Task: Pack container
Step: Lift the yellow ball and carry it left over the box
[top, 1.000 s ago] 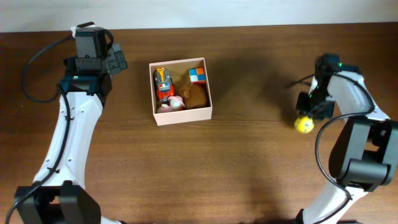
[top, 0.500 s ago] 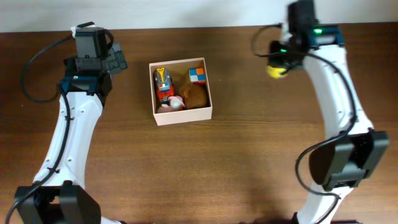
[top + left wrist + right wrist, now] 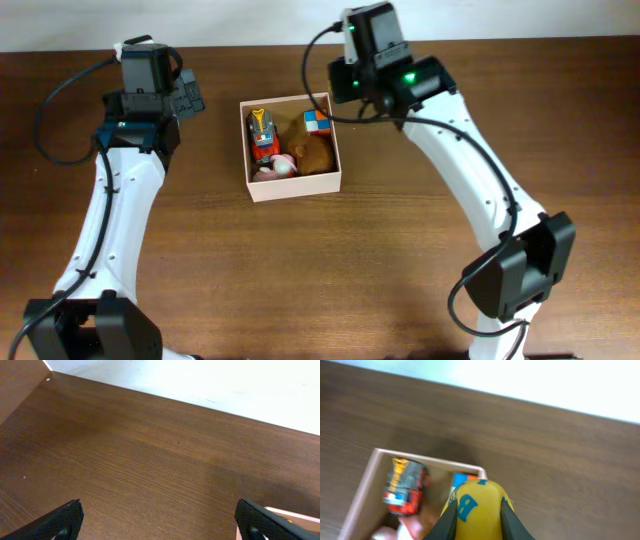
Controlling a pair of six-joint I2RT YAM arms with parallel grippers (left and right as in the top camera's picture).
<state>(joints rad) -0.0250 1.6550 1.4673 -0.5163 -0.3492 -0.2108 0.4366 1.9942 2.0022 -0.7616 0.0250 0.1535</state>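
Your right gripper (image 3: 477,522) is clamped on a yellow toy with a blue B (image 3: 474,500), above the far right corner of the container (image 3: 296,188), which sits on the counter (image 3: 400,260). Bring the toy inward past the rim, lower it, then release. Your left gripper (image 3: 160,527) hangs spread and empty.

Square, shallow, open-topped container (image 3: 296,187), thin white walls, tan inside, upright, partly filled

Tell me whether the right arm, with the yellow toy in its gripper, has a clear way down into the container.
Probably yes. The right gripper, shut on the yellow toy, hangs over the far right corner of the open container; nothing covers it, though a coloured cube lies there.
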